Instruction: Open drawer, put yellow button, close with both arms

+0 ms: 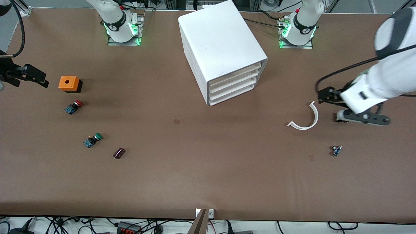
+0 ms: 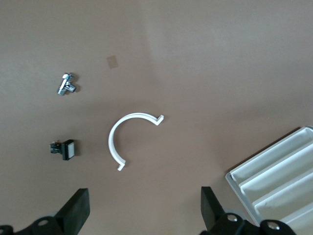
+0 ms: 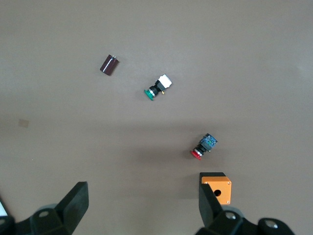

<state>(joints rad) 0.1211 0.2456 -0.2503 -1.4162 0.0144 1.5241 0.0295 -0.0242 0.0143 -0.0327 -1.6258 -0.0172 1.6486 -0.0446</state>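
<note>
The white cabinet [image 1: 221, 42] stands at the middle of the table, farther from the front camera, with its four cream-fronted drawers [image 1: 234, 85] all shut. The drawers also show in the left wrist view [image 2: 279, 178]. The yellow button shows in the front and right wrist views. My left gripper [image 1: 321, 96] is open and empty over the table beside a white curved strip [image 1: 308, 120], and its wrist view shows the jaws wide apart [image 2: 145, 215]. My right gripper [image 1: 41, 79] is open and empty beside the yellow button [image 1: 68, 83] at the right arm's end; it also shows in its own wrist view [image 3: 144, 210].
A red-capped button [image 1: 73, 107], a green-capped button [image 1: 92, 140] and a dark brown cylinder [image 1: 119, 153] lie nearer the front camera than the yellow button. A small metal fitting [image 1: 336, 150] lies near the curved strip. A black-and-white switch [image 2: 63, 149] lies beside the strip.
</note>
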